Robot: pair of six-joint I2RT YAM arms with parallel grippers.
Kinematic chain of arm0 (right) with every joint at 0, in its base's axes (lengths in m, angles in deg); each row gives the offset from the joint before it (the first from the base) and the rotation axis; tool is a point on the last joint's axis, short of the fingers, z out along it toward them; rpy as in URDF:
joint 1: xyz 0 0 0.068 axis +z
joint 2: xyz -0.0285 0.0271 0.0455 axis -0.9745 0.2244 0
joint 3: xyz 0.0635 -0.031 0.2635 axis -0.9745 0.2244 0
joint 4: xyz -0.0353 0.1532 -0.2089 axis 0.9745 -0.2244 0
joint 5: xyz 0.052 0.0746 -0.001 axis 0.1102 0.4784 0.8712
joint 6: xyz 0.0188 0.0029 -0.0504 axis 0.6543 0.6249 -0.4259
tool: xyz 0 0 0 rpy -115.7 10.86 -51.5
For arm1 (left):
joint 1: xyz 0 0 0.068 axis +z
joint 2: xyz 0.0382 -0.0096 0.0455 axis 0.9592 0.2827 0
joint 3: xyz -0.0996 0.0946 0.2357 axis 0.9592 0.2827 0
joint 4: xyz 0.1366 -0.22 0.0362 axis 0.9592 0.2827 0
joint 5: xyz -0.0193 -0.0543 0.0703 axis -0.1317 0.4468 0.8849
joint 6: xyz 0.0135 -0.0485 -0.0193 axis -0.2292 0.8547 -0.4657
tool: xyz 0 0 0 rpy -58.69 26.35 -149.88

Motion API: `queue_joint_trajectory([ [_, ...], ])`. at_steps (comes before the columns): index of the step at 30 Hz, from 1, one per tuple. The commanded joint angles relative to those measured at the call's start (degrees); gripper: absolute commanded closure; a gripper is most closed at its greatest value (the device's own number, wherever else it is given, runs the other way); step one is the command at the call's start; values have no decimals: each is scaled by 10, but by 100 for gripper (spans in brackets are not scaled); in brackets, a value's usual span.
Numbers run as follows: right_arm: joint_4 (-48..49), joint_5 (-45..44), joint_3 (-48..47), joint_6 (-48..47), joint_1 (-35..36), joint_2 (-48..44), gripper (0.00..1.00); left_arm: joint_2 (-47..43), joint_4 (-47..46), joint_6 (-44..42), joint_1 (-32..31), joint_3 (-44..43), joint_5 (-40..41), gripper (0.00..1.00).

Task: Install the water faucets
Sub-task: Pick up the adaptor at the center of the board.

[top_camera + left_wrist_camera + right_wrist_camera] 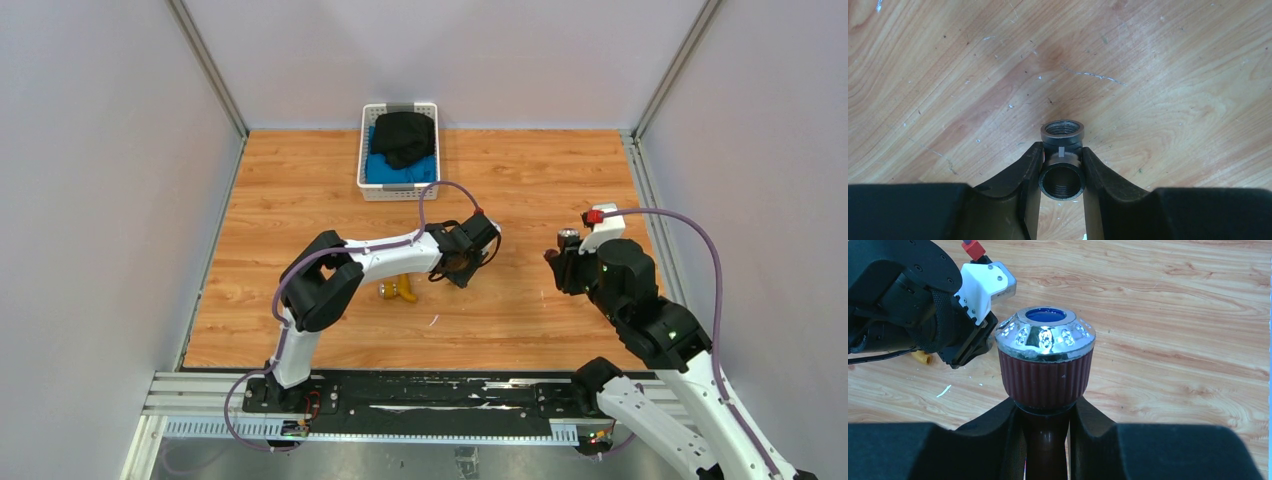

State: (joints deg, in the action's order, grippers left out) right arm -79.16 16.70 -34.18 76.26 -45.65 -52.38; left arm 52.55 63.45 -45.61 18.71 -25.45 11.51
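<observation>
A dark grey threaded metal fitting (1062, 129) rests on the wooden table, and my left gripper (1062, 155) is shut on it, a finger pressed to each side. In the top view that gripper (462, 266) points down at mid-table. Just left of it, partly under the left arm, lies the brass-yellow faucet (397, 290). My right gripper (1045, 407) is shut on the stem of the dark reddish-brown faucet (1045, 365), held upright with its silvery, blue-marked knob on top. In the top view this faucet (568, 238) is raised at the right in the right gripper (560, 262).
A white basket (368, 150) with black and blue cloth stands at the back centre. The left arm's wrist (908, 295) is close to the left of the held faucet. Grey walls enclose the table on both sides.
</observation>
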Motion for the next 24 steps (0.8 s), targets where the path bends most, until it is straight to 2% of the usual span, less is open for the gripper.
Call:
queue_joint_trajectory([
  [1,-10,-3,-14,3,-9,-4,100,4,-1,-7,2,-17,-1,94],
  [2,-10,1,-13,2,-9,-3,100,0,4,-6,2,-20,4,100],
  [5,-5,23,-11,-22,-9,-2,100,-53,4,-1,10,-12,-2,100],
  [7,26,81,1,-51,-9,-11,100,-119,-17,14,35,18,-51,100],
  [9,76,177,24,-80,-9,-28,100,-196,-54,49,84,69,-188,100],
  [11,151,294,65,-115,-8,-55,100,-270,-129,99,135,130,-320,100],
  [13,254,375,116,-120,-8,-87,100,-347,-183,140,165,173,-378,100],
  [17,426,410,178,-126,-7,-126,100,-440,-191,211,219,200,-496,100],
  [21,470,431,158,-185,2,-100,100,-523,-274,359,293,257,-610,100],
  [24,494,399,150,-239,30,-90,100,-545,-287,432,334,274,-696,100],
])
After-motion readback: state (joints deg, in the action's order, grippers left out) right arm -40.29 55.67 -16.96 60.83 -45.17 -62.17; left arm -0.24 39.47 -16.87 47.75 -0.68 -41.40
